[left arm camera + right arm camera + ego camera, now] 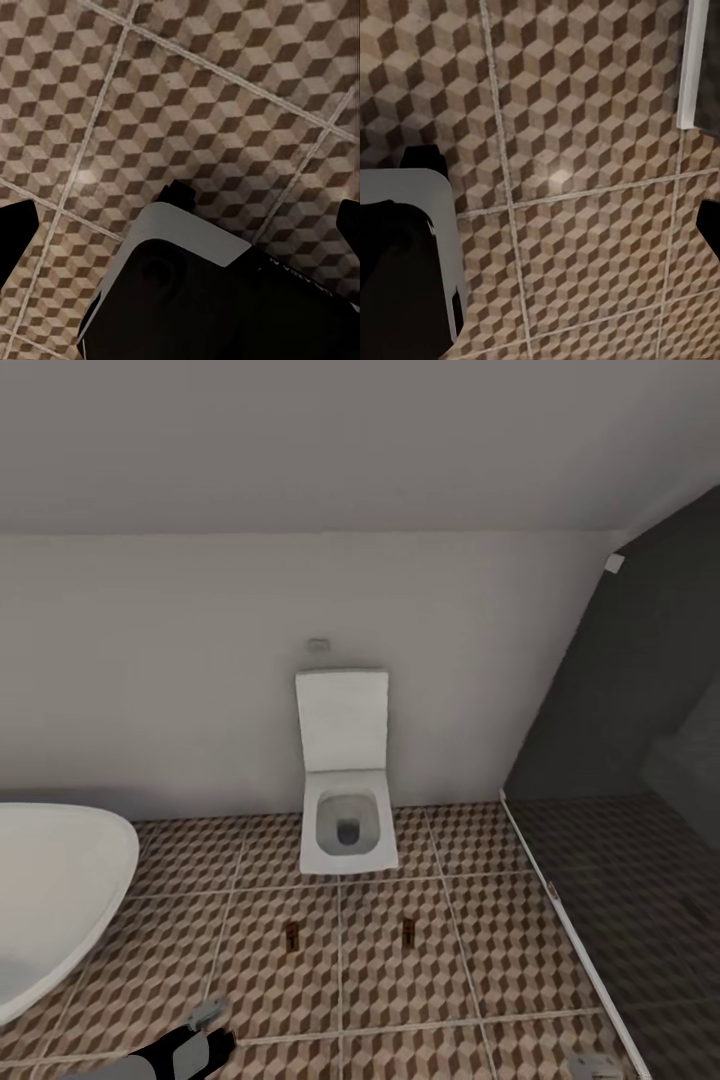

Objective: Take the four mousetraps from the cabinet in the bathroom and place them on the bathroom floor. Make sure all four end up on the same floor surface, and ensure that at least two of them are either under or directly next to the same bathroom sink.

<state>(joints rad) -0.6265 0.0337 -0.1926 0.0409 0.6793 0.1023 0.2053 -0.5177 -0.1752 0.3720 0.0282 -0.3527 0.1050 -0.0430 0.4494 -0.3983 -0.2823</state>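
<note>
White oval bathtub (50,900), cut off at 9 o'clock; two small tan-brown mousetraps (292,935) (409,932), metal parts too small to resolve.

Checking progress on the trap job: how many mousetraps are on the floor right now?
2. One mousetrap lies on the bathroom floor in front of the toilet, toward the bathtub; the other mousetrap lies beside it, toward the shower side. Others may lie outside these views.
</note>
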